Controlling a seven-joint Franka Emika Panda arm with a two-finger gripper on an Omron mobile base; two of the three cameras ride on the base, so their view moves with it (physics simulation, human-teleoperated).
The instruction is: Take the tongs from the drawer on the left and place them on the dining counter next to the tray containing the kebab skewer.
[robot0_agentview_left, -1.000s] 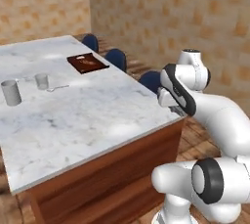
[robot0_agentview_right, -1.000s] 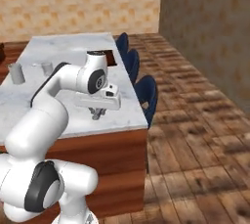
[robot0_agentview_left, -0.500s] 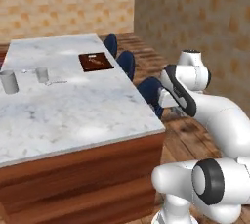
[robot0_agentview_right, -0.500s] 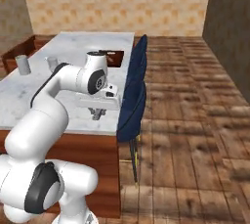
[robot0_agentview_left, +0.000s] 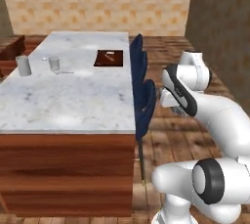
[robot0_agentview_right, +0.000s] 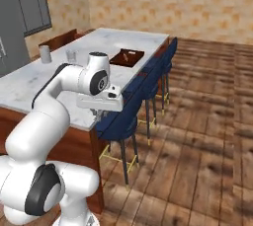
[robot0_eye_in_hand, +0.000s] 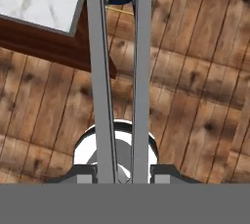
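Working across my left base feed, I see two small grey cups, a taller one (robot0_agentview_left: 22, 65) at the far left of the dining counter (robot0_agentview_left: 73, 96) and a clearer one (robot0_agentview_left: 53, 64) just beside it; whether either holds anything I cannot tell. Further right sits the dark brown tray (robot0_agentview_left: 109, 57), and inside it lies the kebab skewer (robot0_agentview_left: 110, 56). Beyond the counter's right edge stand the blue stools (robot0_agentview_left: 142, 96), then my arm, with the gripper (robot0_agentview_right: 101, 115) hanging off the counter's side above the floor, near the closest stool. In the hand feed the tongs (robot0_eye_in_hand: 119, 71) run up between the finger tips (robot0_eye_in_hand: 85, 173), two grey arms side by side, clamped in the claw over wooden floor (robot0_eye_in_hand: 195, 96).
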